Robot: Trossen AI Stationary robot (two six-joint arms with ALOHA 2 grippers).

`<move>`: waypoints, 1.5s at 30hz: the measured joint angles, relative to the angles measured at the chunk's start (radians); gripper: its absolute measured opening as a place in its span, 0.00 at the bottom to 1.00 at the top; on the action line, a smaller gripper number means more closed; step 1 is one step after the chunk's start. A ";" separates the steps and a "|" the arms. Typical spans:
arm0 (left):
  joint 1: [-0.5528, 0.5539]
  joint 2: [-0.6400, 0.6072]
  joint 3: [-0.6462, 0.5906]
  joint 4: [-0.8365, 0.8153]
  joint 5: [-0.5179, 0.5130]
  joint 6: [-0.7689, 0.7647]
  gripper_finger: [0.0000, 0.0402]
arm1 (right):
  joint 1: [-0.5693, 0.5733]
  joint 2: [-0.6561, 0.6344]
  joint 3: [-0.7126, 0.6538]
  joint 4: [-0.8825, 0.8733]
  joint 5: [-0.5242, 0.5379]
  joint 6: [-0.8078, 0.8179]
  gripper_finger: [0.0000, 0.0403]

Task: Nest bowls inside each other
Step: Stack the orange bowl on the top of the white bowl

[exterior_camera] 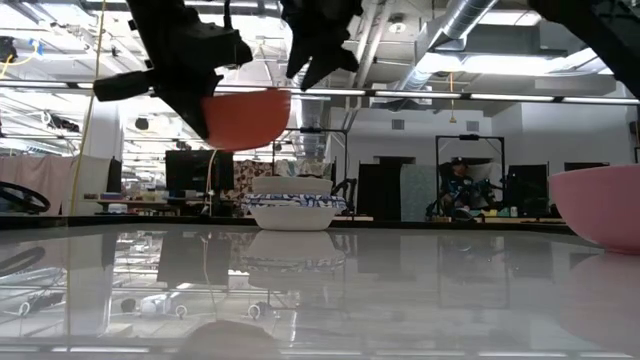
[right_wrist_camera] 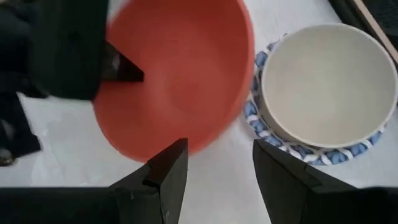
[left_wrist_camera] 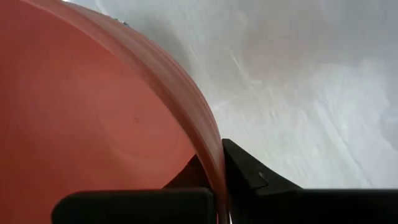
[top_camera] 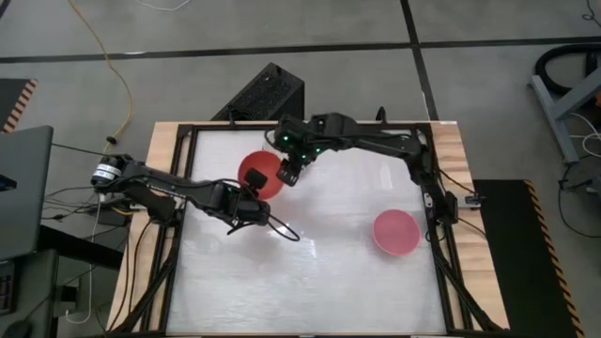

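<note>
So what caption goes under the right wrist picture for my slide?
Left gripper holds the round red bowl by its rim beside the stacked cream bowl; right gripper waits open.

Two dark, nearly black jointed arms, built of slim matte segments. Black cables loop along both. Small green lights glow on the wrist just behind the right claw. Behind the left claw, the arm bends at a silvery cylindrical elbow joint. Each claw has two angular, wedge-shaped black fingers.
</note>
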State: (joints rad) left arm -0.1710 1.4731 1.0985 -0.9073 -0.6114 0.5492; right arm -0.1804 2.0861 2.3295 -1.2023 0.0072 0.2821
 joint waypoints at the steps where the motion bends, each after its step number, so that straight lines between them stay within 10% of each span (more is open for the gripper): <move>1: -0.003 0.000 0.000 0.000 -0.004 0.017 0.00 | 0.004 0.000 0.000 0.010 0.006 0.005 0.50; 17: -0.015 0.000 0.000 0.095 -0.039 0.175 0.00 | 0.011 0.030 0.000 0.026 0.156 0.035 0.49; 31: -0.015 0.000 0.002 0.153 -0.070 0.228 0.00 | -0.008 0.047 0.000 0.003 0.148 0.027 0.05; 45: -0.019 -0.001 0.044 0.131 -0.028 0.099 0.23 | -0.027 0.049 0.000 -0.013 0.097 0.020 0.02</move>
State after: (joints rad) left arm -0.1902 1.4719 1.1429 -0.7763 -0.6397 0.6479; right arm -0.2076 2.1353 2.3295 -1.2151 0.1044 0.3018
